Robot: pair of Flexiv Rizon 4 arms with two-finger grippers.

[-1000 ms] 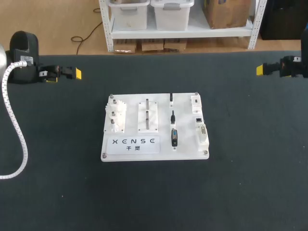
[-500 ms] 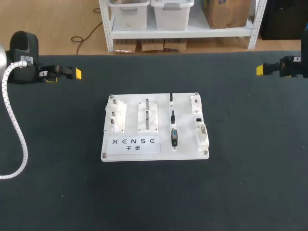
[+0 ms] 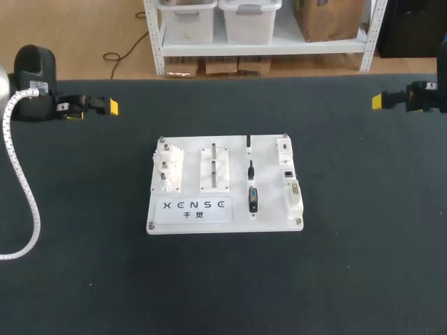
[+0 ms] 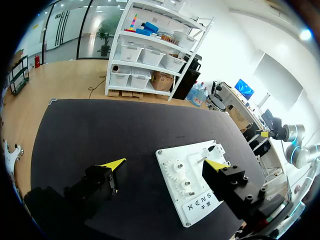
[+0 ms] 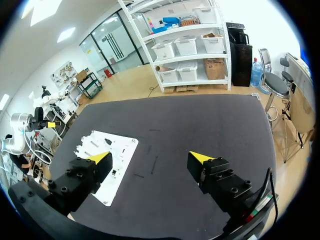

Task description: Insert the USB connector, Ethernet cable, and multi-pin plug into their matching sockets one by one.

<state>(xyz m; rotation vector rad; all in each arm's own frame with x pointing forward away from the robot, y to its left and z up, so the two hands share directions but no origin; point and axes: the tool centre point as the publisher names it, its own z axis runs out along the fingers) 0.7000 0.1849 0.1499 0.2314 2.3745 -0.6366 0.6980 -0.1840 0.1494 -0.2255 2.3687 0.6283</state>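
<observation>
- The left pincer [image 3: 109, 107] hangs at the upper left of the frame. Its yellow-tipped fingers are spread wide with nothing between them.
- The right pincer [image 3: 378, 101], at the upper right, is likewise spread and empty.
- Both are well apart from the white board [image 3: 269, 183] lying mid-frame on the bench [image 3: 349, 265].
- On the board's right half three plugs lie in a column. I take the uppermost for the USB connector [image 3: 249, 142] and the one below it for the Ethernet cable [image 3: 250, 169]. The multi-pin plug [image 3: 253, 199] is lowest.
- The sockets [image 3: 288, 172] stand just right of them, along the board's right edge.
- No plug is seated yet, so the first approach seems due.
- To do it well, come down over one plug with the fingers square across its body. Grip clear of the mating end, and line it up level with its socket before pushing.
</observation>
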